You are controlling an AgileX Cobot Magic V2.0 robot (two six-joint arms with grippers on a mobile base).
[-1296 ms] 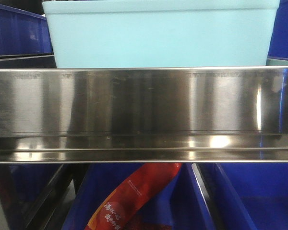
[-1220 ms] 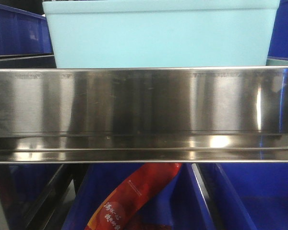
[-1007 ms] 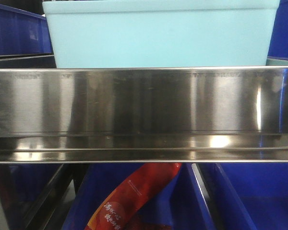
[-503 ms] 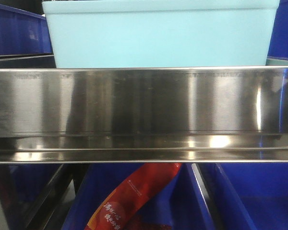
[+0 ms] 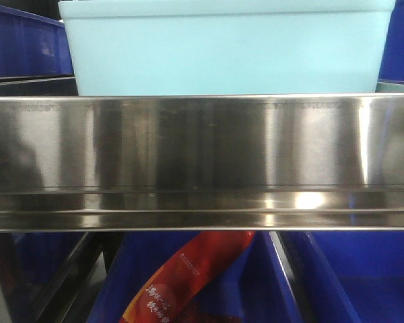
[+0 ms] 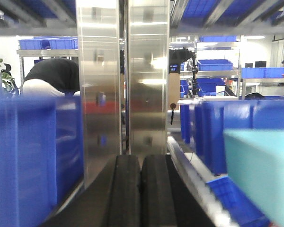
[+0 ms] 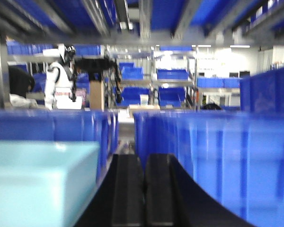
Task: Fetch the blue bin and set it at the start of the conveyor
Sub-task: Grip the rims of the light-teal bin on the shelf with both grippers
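Observation:
The blue bin [image 5: 225, 47] is a pale aqua tub standing on the shelf behind the steel rail, filling the top of the front view. Its left end shows at the right edge of the left wrist view [image 6: 262, 172], and its right end at the lower left of the right wrist view [image 7: 40, 182]. My left gripper [image 6: 140, 163] is shut and empty, pointing along the shelf to the left of the bin. My right gripper [image 7: 144, 161] is shut and empty, just right of the bin. The conveyor start is out of view.
A shiny stainless steel shelf rail [image 5: 202, 161] spans the front view. Dark blue bins [image 6: 33, 151] [image 7: 227, 156] flank both grippers. A steel upright post [image 6: 123, 85] stands ahead of the left gripper. A red packet [image 5: 188, 276] lies in a lower blue bin.
The bin has shifted very slightly in the front view and the reflections on the rail have changed a little.

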